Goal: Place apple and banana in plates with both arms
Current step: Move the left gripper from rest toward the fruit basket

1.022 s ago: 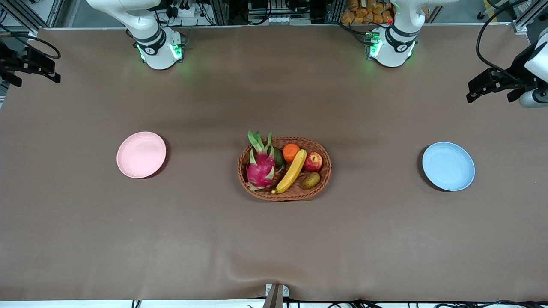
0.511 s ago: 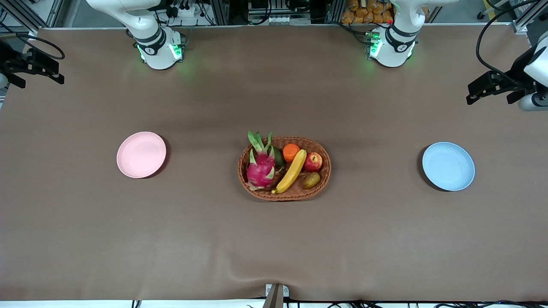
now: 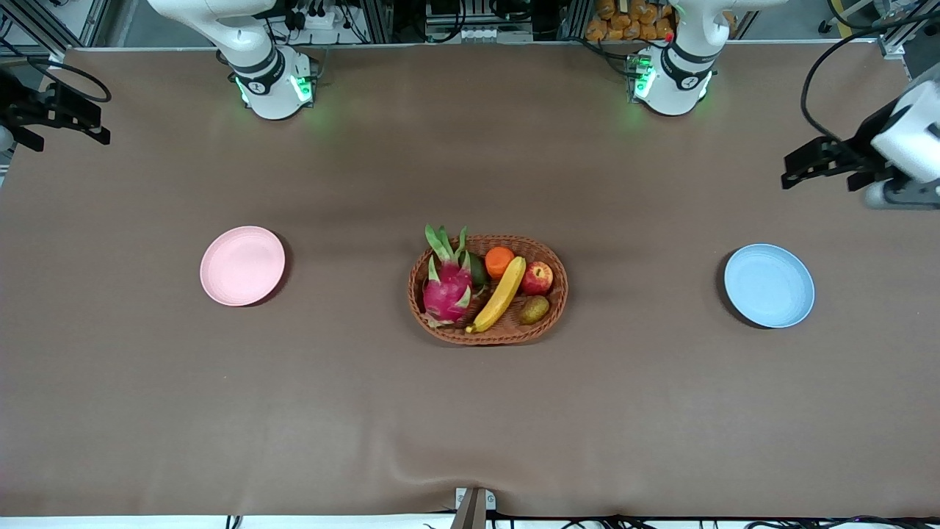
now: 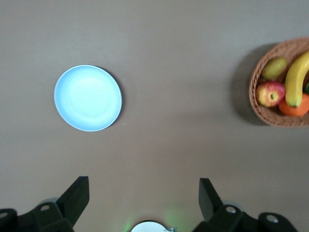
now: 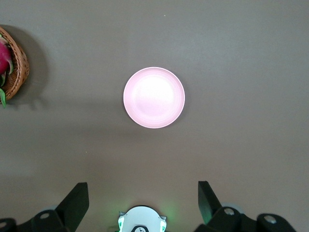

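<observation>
Curved smooth banana (image 3: 500,294) and round apple (image 3: 537,278) in woven wicker basket (image 3: 559,294) mid-counter. Glossy pink plate (image 3: 242,265), blue plate (image 3: 769,285) bare. Left gripper (image 4: 143,195), right gripper (image 5: 143,197) aloft, jaws apparently spread.

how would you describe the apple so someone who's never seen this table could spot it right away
Find the brown wicker basket in the middle of the table, between the pink plate and the blue plate. The apple lies in its end toward the left arm, beside the banana. It is the only round red fruit with yellowish patches.
</observation>
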{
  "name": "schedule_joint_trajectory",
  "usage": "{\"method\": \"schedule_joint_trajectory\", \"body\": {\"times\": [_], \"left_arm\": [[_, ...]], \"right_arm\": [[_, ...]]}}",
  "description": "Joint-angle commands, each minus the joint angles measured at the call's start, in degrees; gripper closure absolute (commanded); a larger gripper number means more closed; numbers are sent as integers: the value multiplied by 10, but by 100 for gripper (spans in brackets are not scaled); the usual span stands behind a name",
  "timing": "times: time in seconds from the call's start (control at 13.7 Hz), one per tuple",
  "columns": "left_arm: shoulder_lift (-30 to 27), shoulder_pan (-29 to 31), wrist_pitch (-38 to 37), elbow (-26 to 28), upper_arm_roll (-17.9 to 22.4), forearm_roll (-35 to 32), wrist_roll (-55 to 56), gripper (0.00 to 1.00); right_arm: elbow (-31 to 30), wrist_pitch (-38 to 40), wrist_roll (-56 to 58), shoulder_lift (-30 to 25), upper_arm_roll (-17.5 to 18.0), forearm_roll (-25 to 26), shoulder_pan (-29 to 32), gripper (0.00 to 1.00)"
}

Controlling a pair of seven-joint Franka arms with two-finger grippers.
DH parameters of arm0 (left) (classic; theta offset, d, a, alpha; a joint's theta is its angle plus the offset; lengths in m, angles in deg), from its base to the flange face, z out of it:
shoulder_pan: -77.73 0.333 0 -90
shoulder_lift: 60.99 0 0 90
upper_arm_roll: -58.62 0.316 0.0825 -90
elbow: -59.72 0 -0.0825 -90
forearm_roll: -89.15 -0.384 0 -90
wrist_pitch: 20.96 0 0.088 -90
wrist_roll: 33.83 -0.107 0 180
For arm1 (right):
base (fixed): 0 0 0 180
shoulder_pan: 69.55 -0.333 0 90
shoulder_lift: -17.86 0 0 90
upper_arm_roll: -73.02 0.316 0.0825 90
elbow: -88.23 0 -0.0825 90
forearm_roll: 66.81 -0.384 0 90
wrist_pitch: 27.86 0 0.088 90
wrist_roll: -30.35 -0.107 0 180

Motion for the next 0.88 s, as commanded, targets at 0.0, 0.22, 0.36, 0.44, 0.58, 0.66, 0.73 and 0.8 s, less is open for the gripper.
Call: {"method": "schedule_joint_trajectory", "body": {"times": [0.0, 0.22, 0.36, 0.44, 0.58, 0.66, 0.73, 0.8], "left_arm": [[23, -23, 15, -3, -3, 8, -19, 0], [22, -36, 35, 18, -24, 10, -36, 0], [26, -36, 57, 30, -40, 9, -108, 0], [26, -36, 73, 47, -42, 10, -138, 0], [26, -36, 118, 84, -58, 21, -195, 0], [26, -36, 148, 104, -65, 21, -239, 0], [25, -36, 177, 125, -75, 21, -270, 0], [25, -35, 196, 138, -81, 21, -279, 0]], "right_arm": [[1, -1, -9, -6, -6, -9, -7, 0], [3, -3, -9, -6, -5, -10, -10, 0], [3, -8, -9, -5, -5, -10, -13, 0], [3, -11, -9, -5, -5, -10, -13, 0], [3, -12, -9, -5, -5, -11, -13, 0], [4, -12, -9, -5, -5, -11, -13, 0], [4, -12, -9, -4, -5, -11, -14, 0], [5, -12, -9, -4, -5, -11, -14, 0]]}}
